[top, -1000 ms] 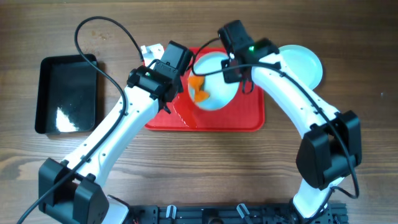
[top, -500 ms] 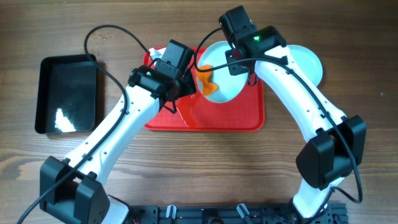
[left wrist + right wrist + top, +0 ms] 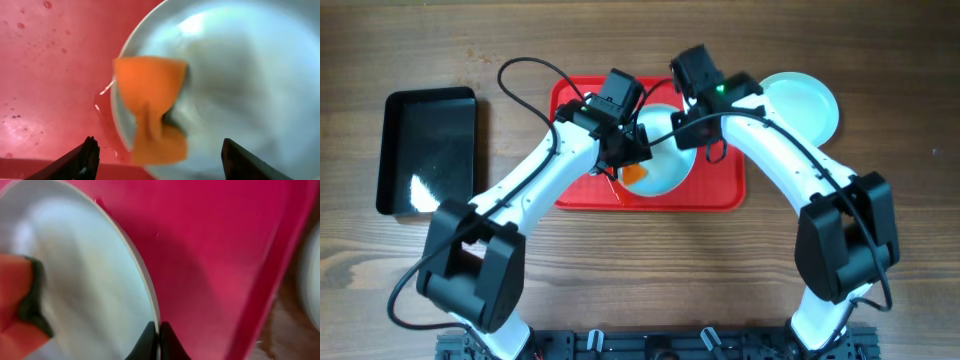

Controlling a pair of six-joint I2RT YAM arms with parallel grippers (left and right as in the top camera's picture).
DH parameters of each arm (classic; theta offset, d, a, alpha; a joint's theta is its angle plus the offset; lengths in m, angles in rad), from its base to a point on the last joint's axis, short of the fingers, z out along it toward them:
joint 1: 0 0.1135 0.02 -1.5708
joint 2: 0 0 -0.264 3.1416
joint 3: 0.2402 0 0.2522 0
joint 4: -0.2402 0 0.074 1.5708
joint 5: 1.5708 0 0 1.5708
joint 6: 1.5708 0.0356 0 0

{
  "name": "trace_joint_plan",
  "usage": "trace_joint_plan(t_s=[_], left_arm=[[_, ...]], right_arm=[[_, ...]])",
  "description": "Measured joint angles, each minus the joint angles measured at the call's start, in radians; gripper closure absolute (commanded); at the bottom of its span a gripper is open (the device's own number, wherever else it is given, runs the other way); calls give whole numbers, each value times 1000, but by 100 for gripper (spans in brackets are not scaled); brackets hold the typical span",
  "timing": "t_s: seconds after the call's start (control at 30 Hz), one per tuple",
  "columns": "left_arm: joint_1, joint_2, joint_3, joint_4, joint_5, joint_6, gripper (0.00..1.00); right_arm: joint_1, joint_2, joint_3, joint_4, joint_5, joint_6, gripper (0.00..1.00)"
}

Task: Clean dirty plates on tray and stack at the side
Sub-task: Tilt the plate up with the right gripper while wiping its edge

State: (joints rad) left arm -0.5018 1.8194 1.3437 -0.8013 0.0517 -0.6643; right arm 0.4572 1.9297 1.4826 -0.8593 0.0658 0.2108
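Black plastic bin (image 3: 430, 150) sits far left on the wooden table, well apart from the red tray (image 3: 580, 190). Over the tray's middle hangs the left gripper (image 3: 160, 147), its fingers spread wide and holding nothing. The orange sponge (image 3: 150, 107) lies loose straight below, between those fingers, in the pale-blue plate (image 3: 240, 75), close to its rim. Its longer side runs across their closing line, so a straight descent and squeeze should retake it. The right gripper (image 3: 157, 337) is pinched tight on the plate's rim, steadying it. A second plate (image 3: 805, 105) rests on the table, right of the tray.
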Motion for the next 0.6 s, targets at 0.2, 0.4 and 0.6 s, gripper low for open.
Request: trace_joint_plan(t_s=[0.2,0.4,0.6], left_arm=[[0,62,0,11,8,0,30],[0,102,0,9,11,0,34],[0,145,0,-4,11,-1,47]], right_arm=[[0,0,-82,57,-43,28,96],[0,0,-84,65,-48,35,96],[0,0,-84,66,-48,38,96]])
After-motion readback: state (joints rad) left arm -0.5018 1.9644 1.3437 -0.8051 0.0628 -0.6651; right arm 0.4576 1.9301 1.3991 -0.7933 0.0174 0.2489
